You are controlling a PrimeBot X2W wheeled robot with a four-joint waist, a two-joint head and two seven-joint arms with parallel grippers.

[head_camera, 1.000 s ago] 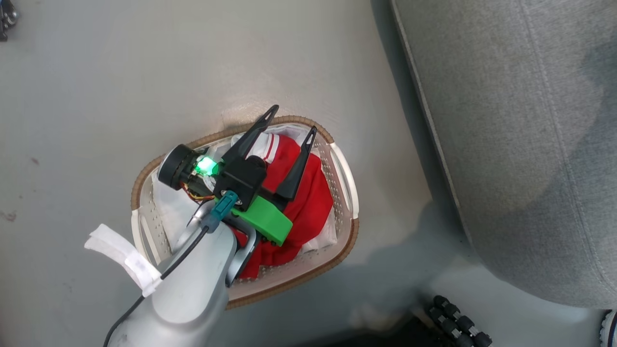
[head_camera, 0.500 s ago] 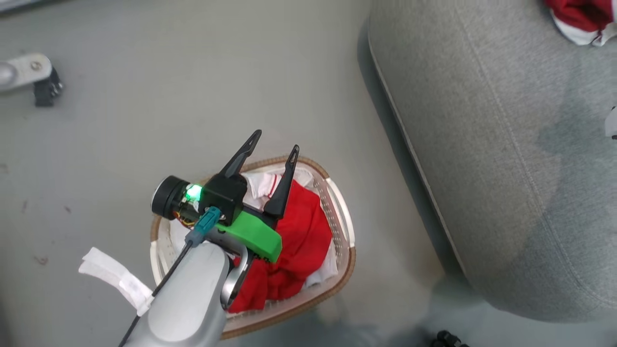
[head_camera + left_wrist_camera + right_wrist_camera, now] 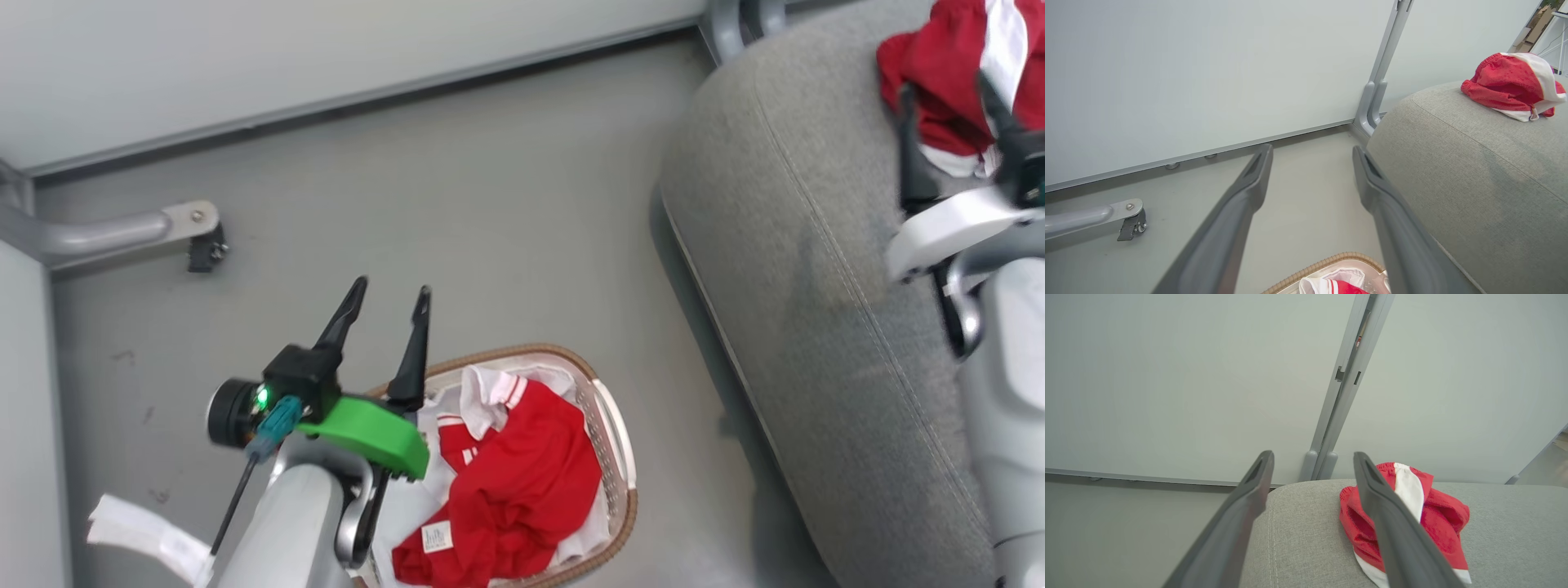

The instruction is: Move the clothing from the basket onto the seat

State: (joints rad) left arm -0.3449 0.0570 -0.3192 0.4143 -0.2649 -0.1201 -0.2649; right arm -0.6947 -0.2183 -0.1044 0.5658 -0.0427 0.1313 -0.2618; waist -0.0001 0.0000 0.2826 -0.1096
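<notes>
Both grippers empty, one red garment in the basket, one on the seat.
Left gripper (image 3: 389, 292) is spread wide and holds nothing. The basket (image 3: 608, 408) sits below and right of its fingers, with the basket garment (image 3: 514, 482) crumpled just behind its fingertips. Right gripper (image 3: 943, 86) is released too, and the seat garment (image 3: 939, 122) lies just ahead of it on the seat (image 3: 816, 286). The cloth looks light, limp and likely to drape. Best to pinch a raised red fold mid-heap, clear of the white liner (image 3: 406, 510).

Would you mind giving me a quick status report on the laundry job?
Left gripper open, empty, above basket edge. Right gripper open over seat, by one red garment there. Second red garment in basket. Nothing blocking.
</notes>
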